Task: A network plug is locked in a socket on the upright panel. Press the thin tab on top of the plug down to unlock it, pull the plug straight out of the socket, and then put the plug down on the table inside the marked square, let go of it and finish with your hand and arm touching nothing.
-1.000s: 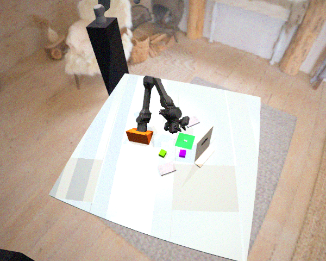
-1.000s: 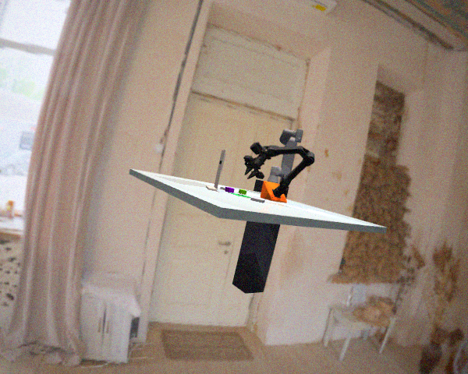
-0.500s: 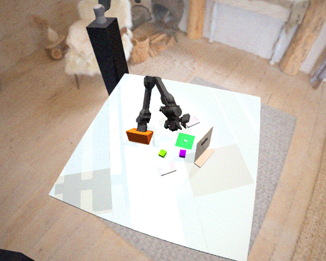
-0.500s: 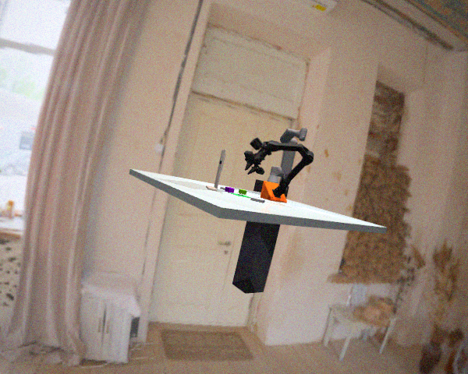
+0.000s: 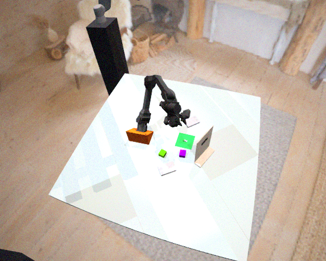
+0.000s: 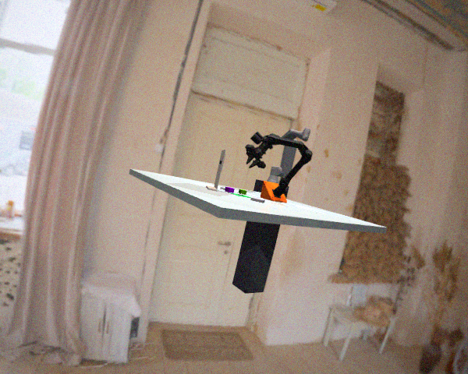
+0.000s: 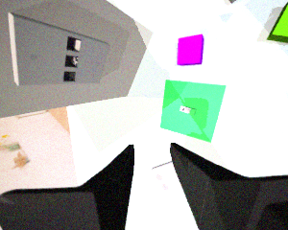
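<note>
The small pale plug [image 5: 185, 140] [image 7: 184, 109] lies on the table inside the green marked square [image 5: 181, 144] [image 7: 212, 98], near its middle and clear of its edges. The upright grey panel [image 5: 198, 148] [image 6: 219, 173] [image 7: 36, 98] stands beside the square. In the wrist view its face shows three dark openings in a column; the upper one [image 7: 74, 44] and middle one [image 7: 71, 60] show small light parts, and the lower one [image 7: 69, 76] looks dark. My gripper [image 6: 249, 164] [image 7: 152, 148] is open partway, with nothing between its fingers. It hangs high above the table, touching nothing.
A purple block [image 5: 182, 153] [image 6: 229, 189] [image 7: 189, 50] lies near the square and panel. A green block [image 5: 162, 153] [image 6: 242, 191] [image 7: 285, 24] lies nearer the orange arm base [image 5: 139, 137] [image 6: 268, 191]. Flat pinkish tiles [image 5: 192, 121] [image 5: 166, 169] lie on either side.
</note>
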